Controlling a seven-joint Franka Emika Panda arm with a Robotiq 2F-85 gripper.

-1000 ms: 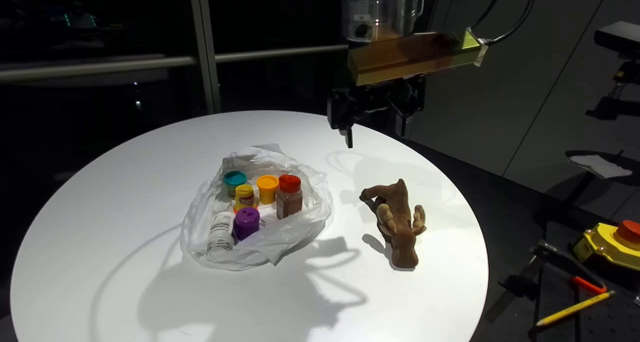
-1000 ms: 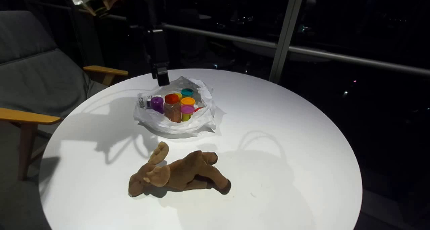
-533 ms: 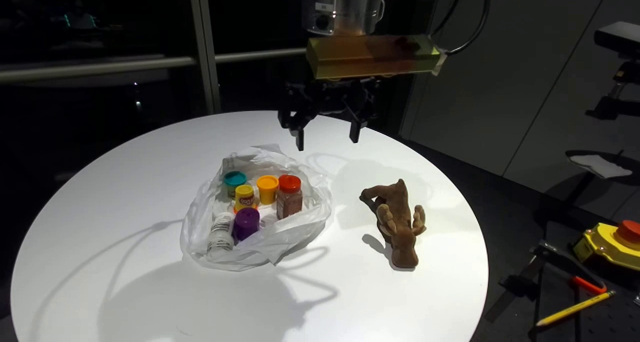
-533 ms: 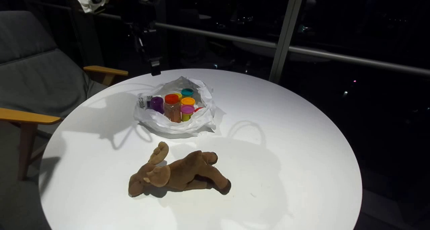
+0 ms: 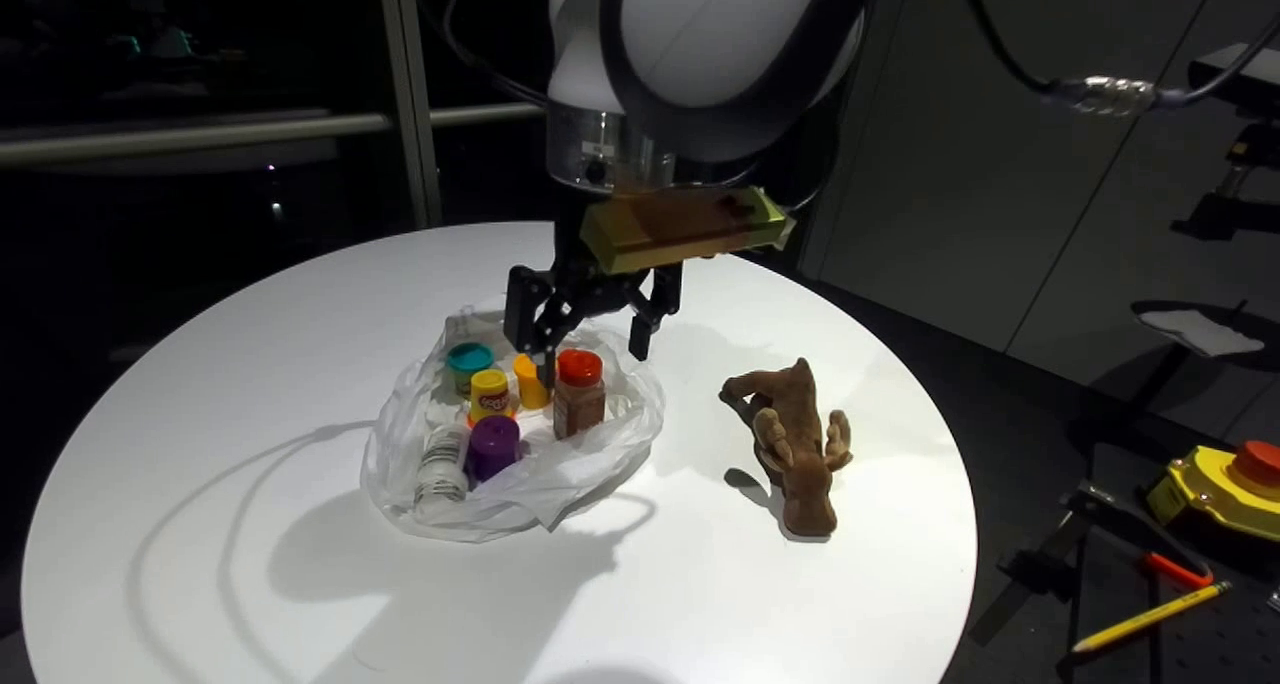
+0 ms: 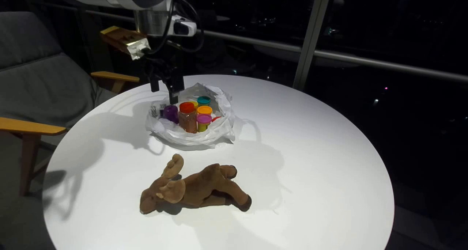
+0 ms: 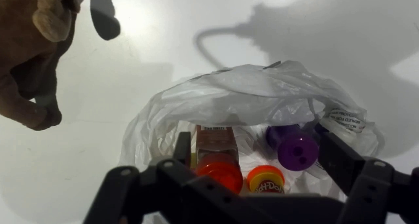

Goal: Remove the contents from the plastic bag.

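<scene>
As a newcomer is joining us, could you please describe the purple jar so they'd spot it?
On the round white table, find the plastic bag. The purple jar sits inside it, near the red-capped jar. Unlike its neighbours, it is purple on top and sides alike.

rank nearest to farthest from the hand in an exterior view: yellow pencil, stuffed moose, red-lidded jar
1. Red-lidded jar: inside the plastic bag, lower than the open hand.
2. Stuffed moose: on the white table, picture-right of the bag.
3. Yellow pencil: far picture-right, off the table.
</scene>
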